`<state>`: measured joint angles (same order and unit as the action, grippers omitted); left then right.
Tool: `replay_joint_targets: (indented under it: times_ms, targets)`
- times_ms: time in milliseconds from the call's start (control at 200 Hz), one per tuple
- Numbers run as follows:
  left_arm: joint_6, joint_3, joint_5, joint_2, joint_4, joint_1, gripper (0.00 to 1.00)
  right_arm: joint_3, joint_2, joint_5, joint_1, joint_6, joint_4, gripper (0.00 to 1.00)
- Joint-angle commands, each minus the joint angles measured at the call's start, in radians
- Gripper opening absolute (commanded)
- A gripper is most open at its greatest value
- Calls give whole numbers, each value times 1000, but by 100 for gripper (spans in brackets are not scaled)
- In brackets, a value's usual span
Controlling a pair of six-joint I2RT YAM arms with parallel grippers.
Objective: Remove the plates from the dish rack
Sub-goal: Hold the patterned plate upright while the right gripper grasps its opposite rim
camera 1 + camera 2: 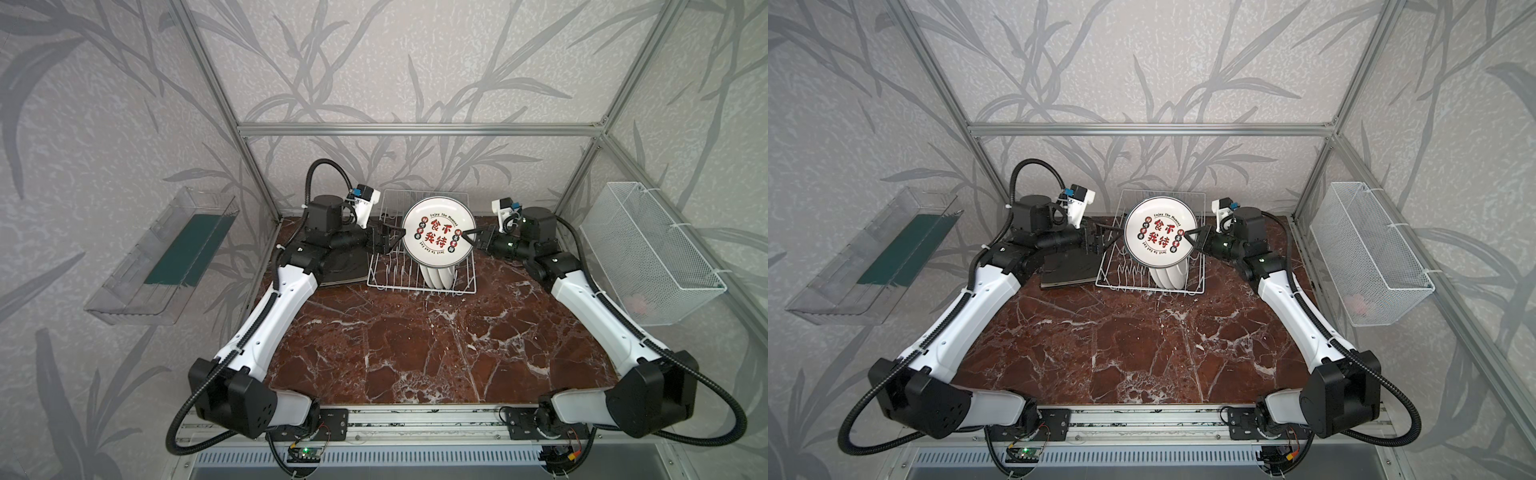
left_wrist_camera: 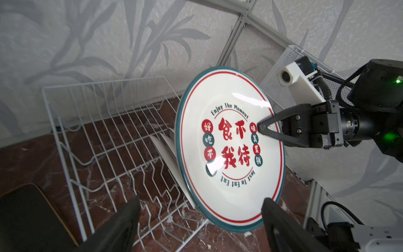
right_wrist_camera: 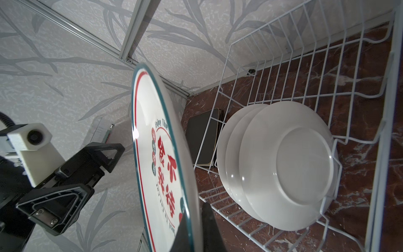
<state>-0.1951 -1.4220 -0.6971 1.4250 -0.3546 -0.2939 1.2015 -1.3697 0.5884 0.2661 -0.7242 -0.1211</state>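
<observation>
While the right gripper (image 1: 465, 235) is clamped on the right edge of a round plate (image 1: 436, 232), that plate hangs upright above the rack (image 1: 415, 288), its printed face turned toward the front of the table (image 1: 415, 353). Its face is white with red characters, a red ring and a teal rim. The left gripper (image 1: 397, 240) stands wide apart just beside the plate's left edge, not touching it.

Below, three plates (image 3: 283, 165) stand on edge in the front right part of the rack, leaning together with their plain white backs showing in the right wrist view. A stack (image 1: 1067, 270) of black square plates lies flat on the table just beside the rack's left side, under the left arm.

Red-brown marble with white veins covers the table, and the rack sits at its back edge. Grey leaf-patterned walls (image 1: 374, 62) close the cell inside an aluminium frame (image 1: 415, 129). On the left wall hangs a clear tray (image 1: 158, 257) with a dark green piece in it; on the right wall, a white mesh basket (image 1: 648, 257).
</observation>
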Motion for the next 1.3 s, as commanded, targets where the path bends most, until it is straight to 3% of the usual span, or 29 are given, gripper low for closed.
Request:
replay_joint_targets:
  times_ms: [0, 175, 525, 715, 850, 1065, 1300]
  targets:
    - [-36, -93, -139, 57, -94, -9, 86, 1, 40, 57, -4, 35, 102, 0]
    - [-7, -124, -135, 111, -123, -28, 81, -14, 33, 88, -3, 48, 125, 0]
    - [-14, -131, -197, 146, -137, -34, 62, -43, 4, 140, -4, 38, 190, 0]
    - [-82, -85, -215, 151, -31, -42, 48, -60, -6, 158, -2, 17, 222, 0]
    - [-115, -76, -216, 154, 15, -49, 32, -59, -3, 165, -2, 32, 206, 0]
    - [-122, -73, -211, 153, 10, -50, 26, -54, -5, 184, -2, 59, 185, 0]
    - [-134, -52, -196, 142, 19, -50, 0, -57, 3, 189, -2, 112, 155, 0]
